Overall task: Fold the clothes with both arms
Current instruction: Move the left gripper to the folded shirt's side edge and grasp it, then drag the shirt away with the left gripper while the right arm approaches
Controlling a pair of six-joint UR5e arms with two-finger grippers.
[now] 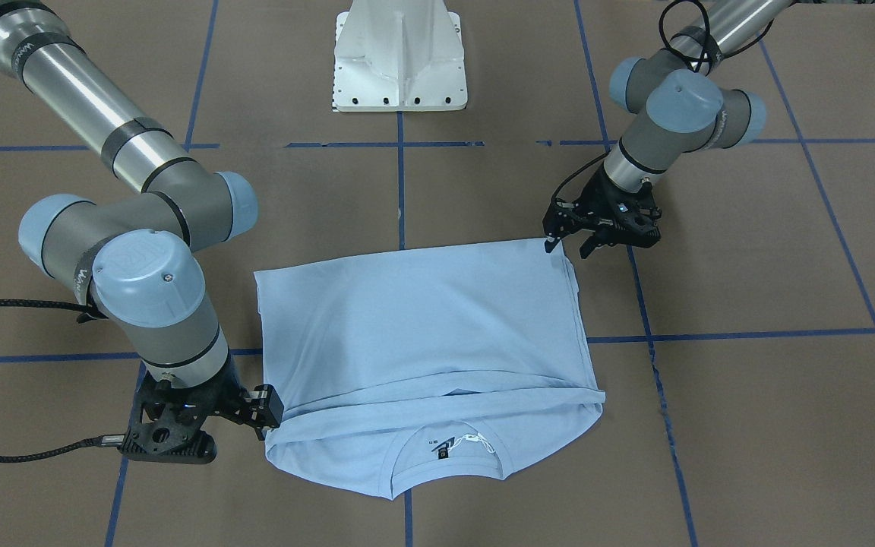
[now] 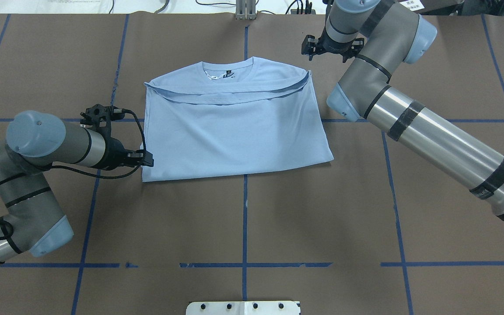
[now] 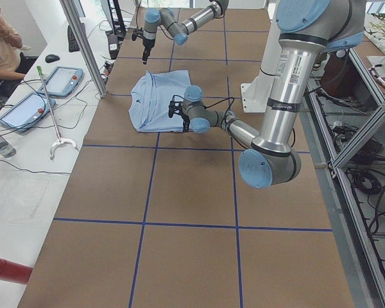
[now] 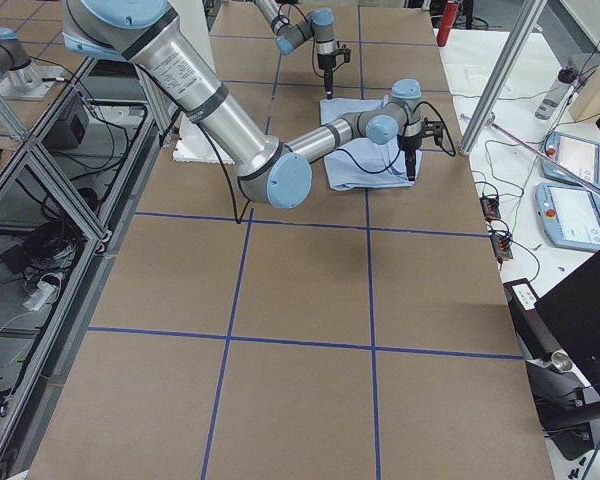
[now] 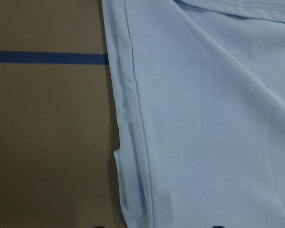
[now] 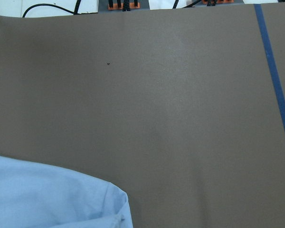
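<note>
The light blue T-shirt (image 1: 422,319) lies flat on the brown table, its lower part folded up over the chest. The collar and dark neck label (image 1: 441,453) show at the end away from the robot. The chest logo is hidden. My left gripper (image 1: 570,245) is low at the shirt's near corner on my left side (image 2: 147,159), jaws apart, holding nothing. My right gripper (image 1: 266,414) is beside the shoulder edge at the collar end, jaws apart, empty. The left wrist view shows the shirt's side edge (image 5: 133,118). The right wrist view shows a shirt corner (image 6: 47,194).
The white pedestal base (image 1: 399,57) stands at the robot's side of the table. Blue tape lines (image 2: 245,218) cross the brown surface. In the exterior left view an operator (image 3: 0,38), tablets (image 3: 58,80) and a metal post (image 3: 83,45) are beside the table.
</note>
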